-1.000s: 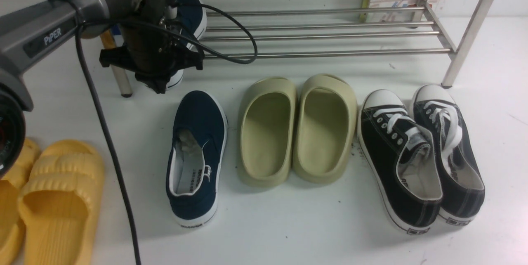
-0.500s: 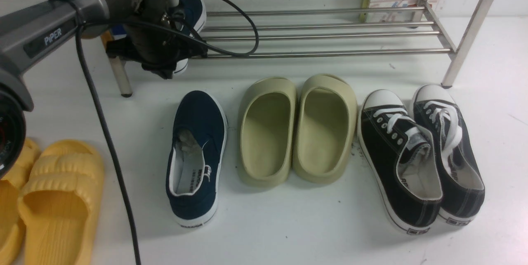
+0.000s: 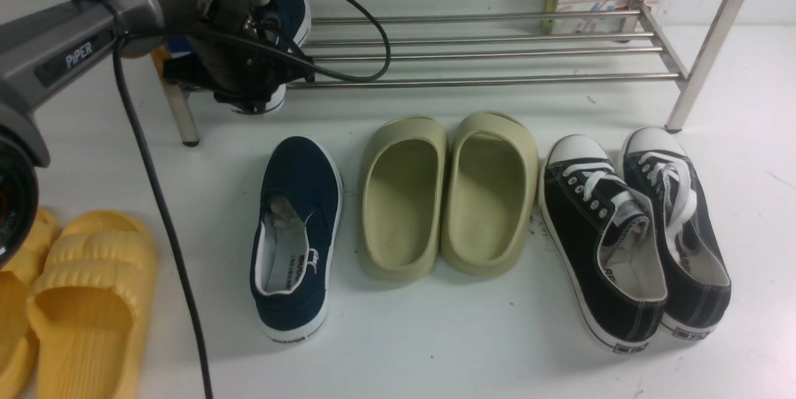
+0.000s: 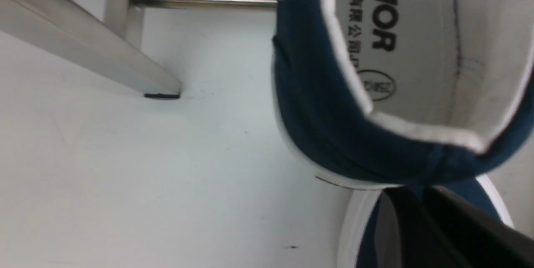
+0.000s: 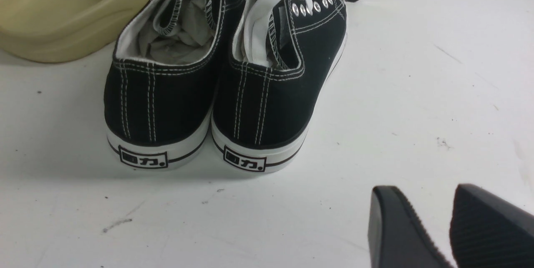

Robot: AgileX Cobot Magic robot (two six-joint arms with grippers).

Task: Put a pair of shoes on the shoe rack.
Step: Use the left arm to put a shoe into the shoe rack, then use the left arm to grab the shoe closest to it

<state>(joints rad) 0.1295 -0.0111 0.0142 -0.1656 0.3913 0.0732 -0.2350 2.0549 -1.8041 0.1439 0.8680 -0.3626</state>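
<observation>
The steel shoe rack (image 3: 497, 51) spans the back. One navy slip-on shoe (image 3: 291, 13) lies at its left end, toe over the lower rails and heel sticking out in front. My left gripper (image 3: 249, 100) is at that heel. In the left wrist view the heel collar (image 4: 375, 142) lies just beyond my left gripper (image 4: 421, 188) fingertips, which stand close together. The matching navy shoe (image 3: 298, 231) lies on the floor in front of the rack. My right gripper (image 5: 425, 188) hangs open over bare floor in front of the black sneakers (image 5: 208, 92).
Beige clogs (image 3: 448, 194) and black lace-up sneakers (image 3: 634, 237) stand side by side before the rack. Yellow slippers (image 3: 87, 299) lie at the front left. The rack's left front leg (image 3: 180, 113) is next to my left arm, whose black cable (image 3: 161, 219) hangs to the floor.
My left arm has carried the navy shoe farther back, so its toe now lies deeper over the lower rails. Nothing else has moved.
</observation>
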